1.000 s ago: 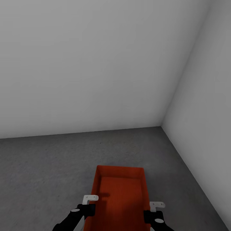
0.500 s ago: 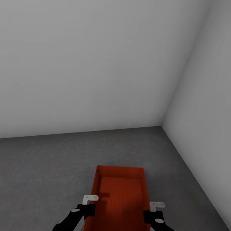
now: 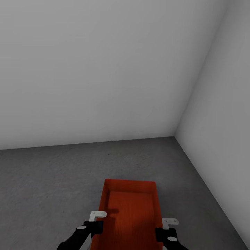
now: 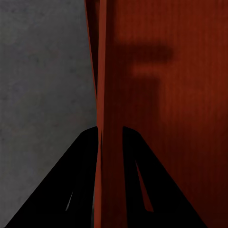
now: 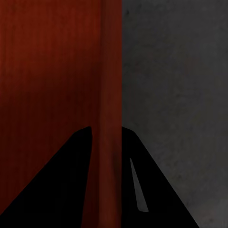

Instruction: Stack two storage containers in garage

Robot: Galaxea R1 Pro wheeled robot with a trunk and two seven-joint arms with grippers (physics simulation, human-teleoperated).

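Grey speckled floor is seen stretching to a corner where two plain white-grey walls meet, the bare look of the garage. One orange-red storage container is held low in front of the robot, open side up, its far end pointing toward the corner and its ribbed bottom visible inside. From the head view it cannot be told whether the container is resting on the floor or is held just above it. The left end effector is placed at the container's left long wall, and the right end effector at its right long wall, so that the bin is carried between the two black arms. In the left wrist view the left end effector is seen clamped on the thin upright wall, one dark finger outside it over the floor and one inside over the red bottom. In the right wrist view the right end effector is likewise closed on the opposite wall, with one finger on each side of it and the grey floor beyond the outer one.
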